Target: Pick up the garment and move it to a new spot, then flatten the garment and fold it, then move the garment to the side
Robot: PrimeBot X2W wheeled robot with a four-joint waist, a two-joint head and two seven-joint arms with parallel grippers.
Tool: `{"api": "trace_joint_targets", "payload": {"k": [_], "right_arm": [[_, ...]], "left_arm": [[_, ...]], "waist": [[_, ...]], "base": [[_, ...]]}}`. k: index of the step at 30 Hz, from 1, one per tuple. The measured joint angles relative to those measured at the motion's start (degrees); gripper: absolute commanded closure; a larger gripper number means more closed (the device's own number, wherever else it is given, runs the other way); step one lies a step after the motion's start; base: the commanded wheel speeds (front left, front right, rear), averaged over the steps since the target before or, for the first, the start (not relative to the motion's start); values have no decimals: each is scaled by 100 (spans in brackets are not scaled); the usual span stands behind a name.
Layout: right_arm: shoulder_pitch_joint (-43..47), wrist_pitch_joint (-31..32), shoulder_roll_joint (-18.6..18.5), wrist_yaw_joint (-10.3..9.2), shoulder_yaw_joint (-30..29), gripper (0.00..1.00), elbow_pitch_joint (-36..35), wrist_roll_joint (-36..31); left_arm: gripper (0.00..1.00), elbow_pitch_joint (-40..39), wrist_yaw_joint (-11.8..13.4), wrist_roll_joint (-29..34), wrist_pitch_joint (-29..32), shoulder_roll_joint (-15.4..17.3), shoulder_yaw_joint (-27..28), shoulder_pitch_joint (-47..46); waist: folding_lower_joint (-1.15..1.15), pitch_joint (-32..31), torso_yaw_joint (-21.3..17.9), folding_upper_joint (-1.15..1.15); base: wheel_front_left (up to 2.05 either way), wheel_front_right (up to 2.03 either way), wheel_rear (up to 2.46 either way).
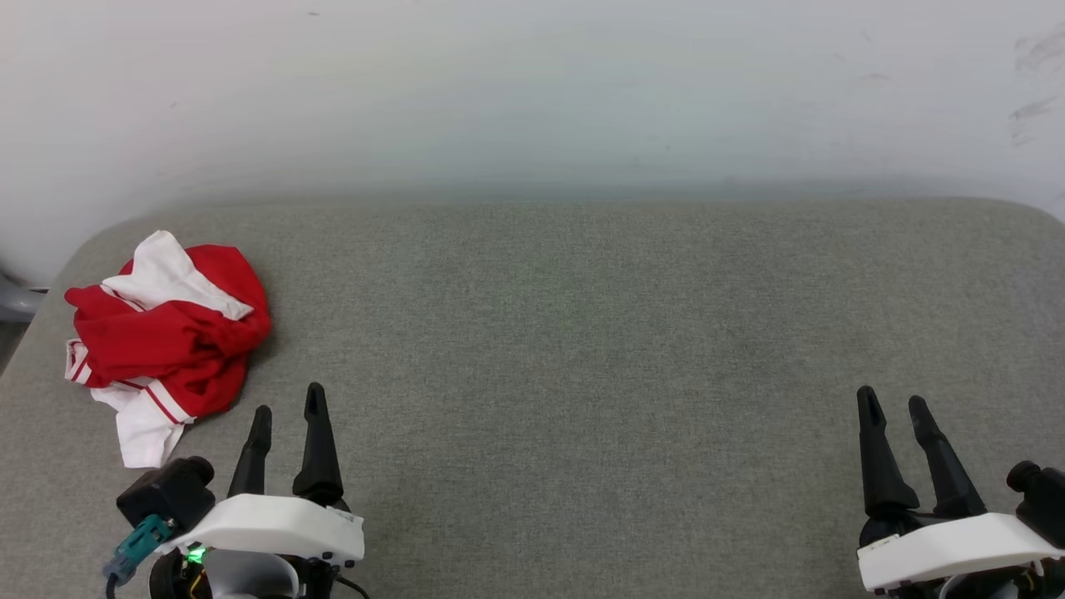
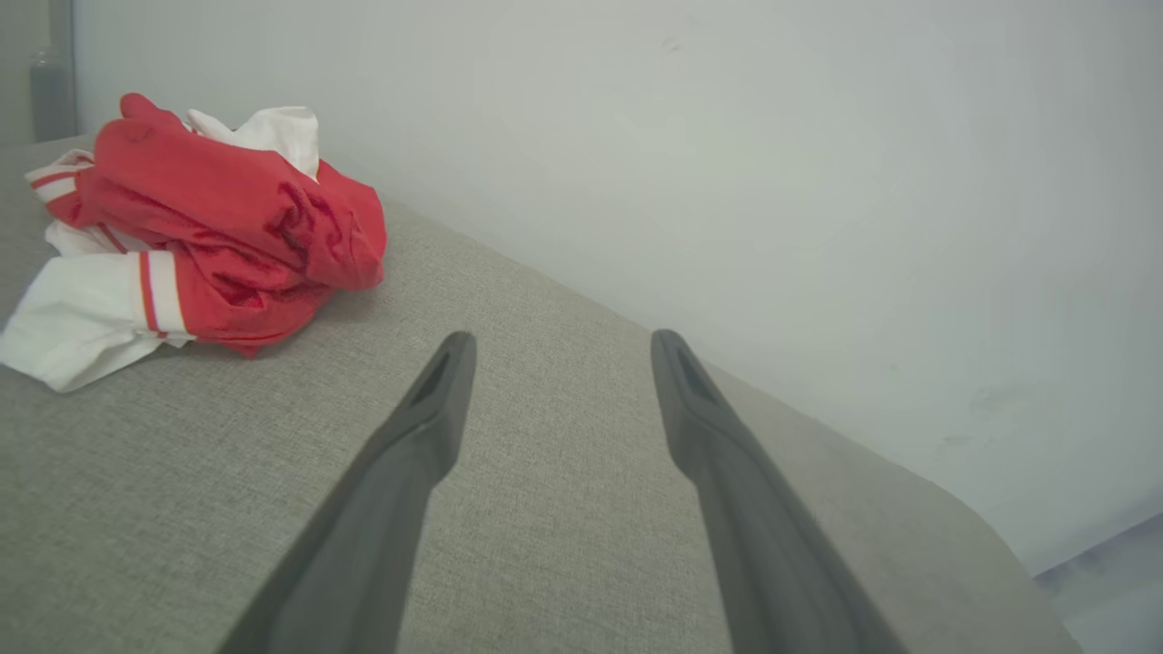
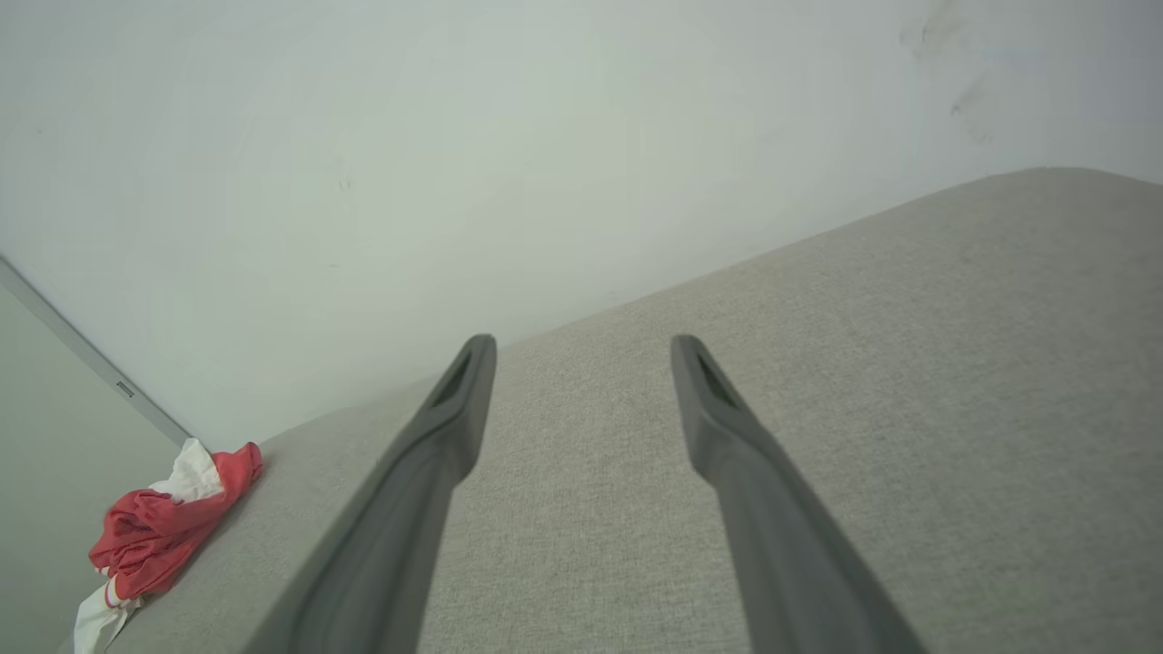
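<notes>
The garment [image 1: 170,337], red with white sleeves and red-white striped trim, lies crumpled in a heap at the far left of the grey fabric surface [image 1: 582,349]. It also appears at the upper left of the left wrist view as the garment [image 2: 204,232], and small at the lower left of the right wrist view as the garment [image 3: 159,531]. My left gripper [image 1: 287,399] hovers open just right of and nearer than the heap, with empty space between its fingers [image 2: 427,427]. At the lower right, my right gripper [image 1: 892,399] is open and empty, far from the cloth.
A pale wall [image 1: 532,91] rises directly behind the grey surface. The surface has rounded corners; its left edge [image 1: 33,333] runs close beside the heap. A grey object [image 1: 15,299] shows past that edge. Bare fabric stretches between the two grippers.
</notes>
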Motion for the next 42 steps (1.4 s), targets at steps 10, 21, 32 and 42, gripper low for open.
{"api": "trace_joint_targets", "payload": {"k": [10, 21, 32, 42], "right_arm": [[82, -158, -1, 0, 31, 0, -138, -659], [146, -309, -1, 1, 20, 0, -237, -1262], [209, -445, -1, 1, 24, 0, -323, -1603], [273, -561, -1, 1, 3, 0, -360, -1797]], "left_arm": [[0, -118, 65, 638, -149, 33, -129, 58], [0, -219, 132, 1250, -304, 52, -252, 118], [0, -285, 56, 1745, -445, 52, -326, 165], [0, -301, -21, 2160, -563, 32, -342, 218]], "waist": [[0, 1, 9, 0], [0, -5, 14, 0], [0, -8, 27, 0], [0, -7, 37, 0]], "base": [[0, 0, 0], [0, 0, 0], [0, 0, 0], [0, 0, 0]]}}
